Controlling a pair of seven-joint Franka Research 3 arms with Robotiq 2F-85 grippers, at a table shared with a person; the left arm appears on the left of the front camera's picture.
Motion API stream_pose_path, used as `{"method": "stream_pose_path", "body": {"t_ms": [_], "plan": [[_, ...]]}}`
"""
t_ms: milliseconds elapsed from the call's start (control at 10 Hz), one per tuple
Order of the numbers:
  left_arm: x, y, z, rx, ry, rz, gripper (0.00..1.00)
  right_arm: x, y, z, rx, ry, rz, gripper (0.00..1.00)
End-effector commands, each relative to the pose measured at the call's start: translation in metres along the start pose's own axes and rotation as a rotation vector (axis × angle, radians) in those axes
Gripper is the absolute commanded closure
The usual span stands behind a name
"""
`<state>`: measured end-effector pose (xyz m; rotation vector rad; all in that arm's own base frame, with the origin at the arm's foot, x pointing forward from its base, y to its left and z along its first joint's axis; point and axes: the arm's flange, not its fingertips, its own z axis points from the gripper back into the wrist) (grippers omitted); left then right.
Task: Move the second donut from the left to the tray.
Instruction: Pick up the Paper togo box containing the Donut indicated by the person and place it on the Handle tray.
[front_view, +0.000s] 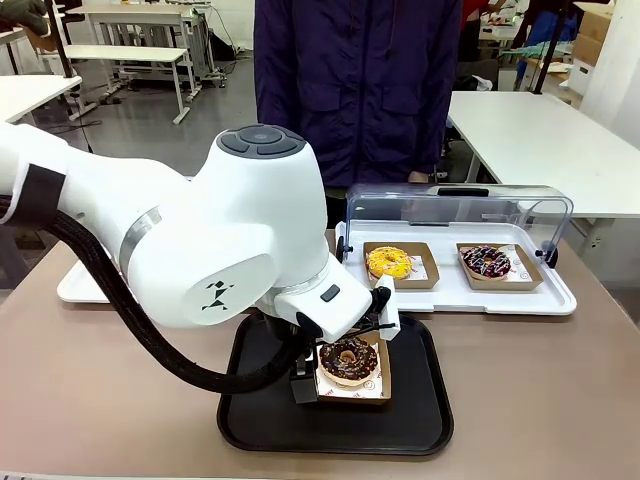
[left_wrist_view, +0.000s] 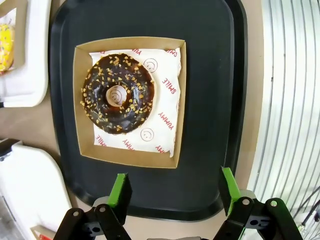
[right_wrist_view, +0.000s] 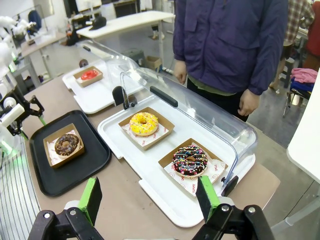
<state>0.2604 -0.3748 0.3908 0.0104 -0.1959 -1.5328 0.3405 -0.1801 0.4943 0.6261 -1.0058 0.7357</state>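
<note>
Brown desk (front_view: 100, 400) is carrying a black tray (left_wrist_view: 210, 75), where the chocolate donut (left_wrist_view: 118, 94) is sitting in its cardboard box (left_wrist_view: 80, 100). Left end effector (left_wrist_view: 175, 192) is hovering above, fingers spread wide, holding nothing. Right end effector (right_wrist_view: 150, 197) is likewise gaping and empty. Lifting carelessly, the arm could clip the box and slide it off.

chocolate-glazed donut (left_wrist_view: 118, 94) with light sprinkles sits flat in its brown cardboard holder on the black tray (left_wrist_view: 210, 75).
</note>
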Motion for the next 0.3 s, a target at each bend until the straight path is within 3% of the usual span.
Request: {"method": "stream_pose_path", "body": {"t_ms": [0,200], "plan": [[-0.0002,-0.0011,-0.0003,0.012,-0.008,0.009,0.10,0.0022,-0.0026,-0.0012,-0.004,-0.032,0.025,0.00],[-0.0002,-0.0011,-0.0003,0.012,-0.008,0.009,0.10,0.0022,-0.0026,-0.0012,-0.004,-0.032,0.025,0.00]]}}
